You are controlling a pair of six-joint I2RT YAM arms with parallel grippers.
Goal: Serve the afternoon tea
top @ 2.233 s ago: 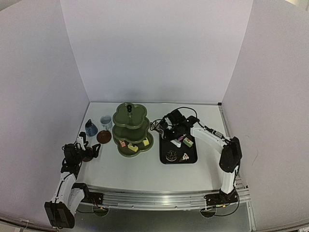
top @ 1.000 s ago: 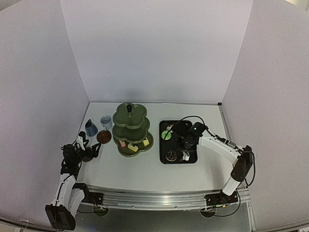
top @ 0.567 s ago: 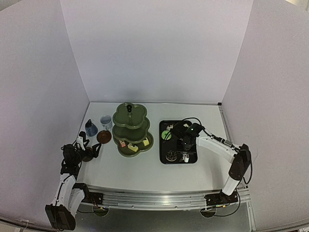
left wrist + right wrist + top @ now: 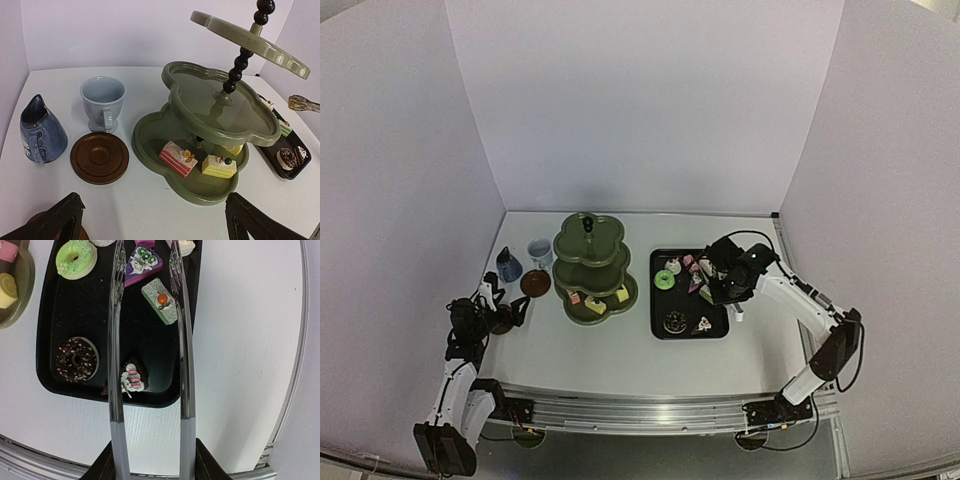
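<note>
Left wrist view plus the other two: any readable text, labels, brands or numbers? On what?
None readable in any view.
Dark-blue glazed jug: a pale mark on its side, too blurred to tell whether it is lettering.
Black rectangular tray, olive-green three-tier stand, shiny tongs: no markings seen.

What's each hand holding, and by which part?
The right hand grips the tongs by both arms, well back from the empty tips. The left hand is open, holding nothing.
</note>
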